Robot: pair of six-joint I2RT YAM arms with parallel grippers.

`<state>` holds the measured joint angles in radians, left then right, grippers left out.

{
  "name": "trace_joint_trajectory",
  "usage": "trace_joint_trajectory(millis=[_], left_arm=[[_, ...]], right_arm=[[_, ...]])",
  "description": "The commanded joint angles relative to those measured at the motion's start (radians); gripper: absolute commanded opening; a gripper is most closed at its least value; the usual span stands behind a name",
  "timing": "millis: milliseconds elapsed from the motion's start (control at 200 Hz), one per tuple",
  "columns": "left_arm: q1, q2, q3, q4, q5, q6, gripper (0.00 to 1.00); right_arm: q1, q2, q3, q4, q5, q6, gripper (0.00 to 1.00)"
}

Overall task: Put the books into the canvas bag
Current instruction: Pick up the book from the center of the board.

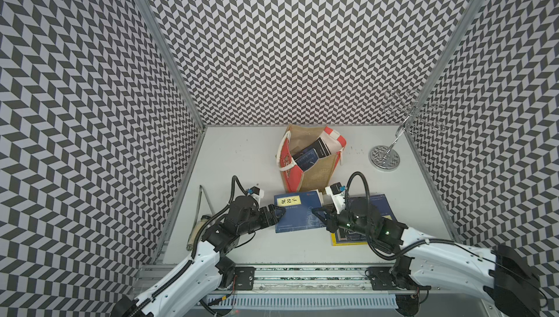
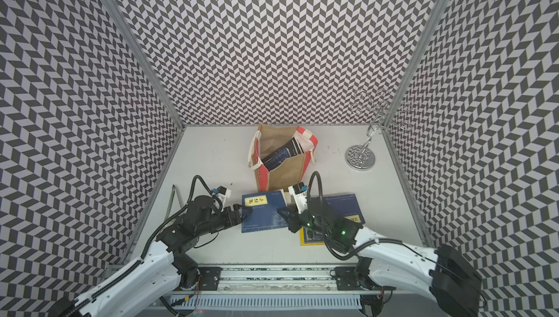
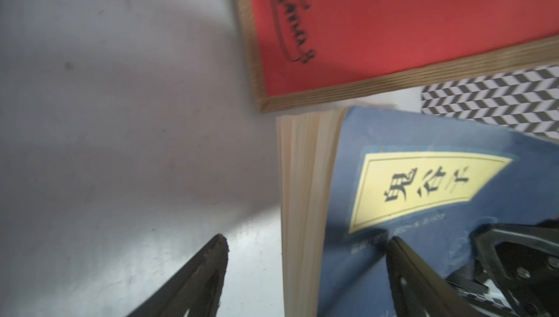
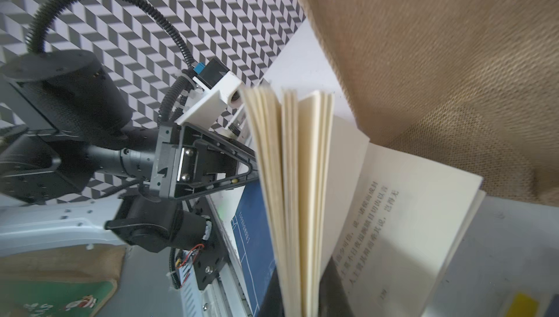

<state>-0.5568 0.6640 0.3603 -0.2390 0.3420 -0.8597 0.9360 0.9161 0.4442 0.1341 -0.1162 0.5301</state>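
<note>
Both arms reach up from the near rail in both top views. Left tool [image 1: 277,212] is spread wide at one edge of the navy book [image 1: 298,215], which is held up off the tabletop [image 1: 242,161] just in front of the bag [image 1: 305,161]; right tool [image 1: 317,213] is on the opposite edge, pinched on it. Two books already stand inside the bag, and more lie beside the navy one under the right arm.

Left wrist view: spread fingers [image 3: 208,273] straddle the book's page edge.

Right wrist view: pages [image 4: 290,179] fan open, so the grip looks partial.

Next, I'd say: the left tool closes, then lift and tip into the bag's mouth.
</note>
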Motion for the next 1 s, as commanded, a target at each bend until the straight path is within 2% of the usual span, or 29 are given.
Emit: trace_joint_trajectory(millis=[0, 125, 160, 290, 551, 601, 691, 791, 881, 906, 926, 966, 971, 996], left_arm=[[-0.008, -0.081, 0.061, 0.031, 0.086, 0.052, 0.81], [-0.006, -0.141, 0.087, 0.119, 0.172, 0.048, 0.82], [-0.006, -0.131, 0.089, 0.151, 0.211, 0.037, 0.86], [-0.009, -0.065, 0.110, 0.201, 0.296, 0.036, 0.87], [-0.011, -0.055, 0.138, 0.165, 0.243, 0.065, 0.86], [-0.010, -0.057, 0.135, 0.181, 0.247, 0.059, 0.79], [-0.011, -0.067, 0.131, 0.211, 0.250, 0.047, 0.50], [-0.009, -0.062, 0.145, 0.220, 0.263, 0.052, 0.23], [-0.008, -0.068, 0.161, 0.233, 0.283, 0.059, 0.06], [-0.009, -0.073, 0.168, 0.234, 0.286, 0.064, 0.01], [-0.010, -0.079, 0.175, 0.232, 0.286, 0.069, 0.00], [-0.007, -0.092, 0.190, 0.227, 0.280, 0.079, 0.00], [-0.008, -0.095, 0.191, 0.226, 0.279, 0.080, 0.00], [-0.006, -0.105, 0.200, 0.224, 0.279, 0.090, 0.00]], right_arm=[[-0.048, -0.112, 0.059, -0.094, -0.001, -0.010, 0.00], [-0.095, -0.178, 0.103, -0.153, -0.017, -0.025, 0.00], [-0.100, -0.186, 0.115, -0.157, -0.020, -0.031, 0.00], [-0.105, -0.196, 0.144, -0.129, -0.043, -0.046, 0.00], [-0.105, -0.197, 0.175, -0.055, -0.164, -0.066, 0.00], [-0.104, -0.195, 0.177, -0.048, -0.177, -0.065, 0.00], [-0.104, -0.194, 0.178, -0.037, -0.190, -0.066, 0.00], [-0.103, -0.206, 0.167, -0.007, -0.203, -0.064, 0.00], [-0.103, -0.215, 0.163, 0.003, -0.201, -0.064, 0.04], [-0.103, -0.215, 0.166, -0.001, -0.194, -0.065, 0.10], [-0.103, -0.216, 0.166, -0.003, -0.189, -0.062, 0.18], [-0.105, -0.220, 0.169, -0.014, -0.176, -0.061, 0.42], [-0.105, -0.221, 0.170, -0.019, -0.169, -0.057, 0.48], [-0.105, -0.225, 0.176, -0.030, -0.154, -0.052, 0.55]])
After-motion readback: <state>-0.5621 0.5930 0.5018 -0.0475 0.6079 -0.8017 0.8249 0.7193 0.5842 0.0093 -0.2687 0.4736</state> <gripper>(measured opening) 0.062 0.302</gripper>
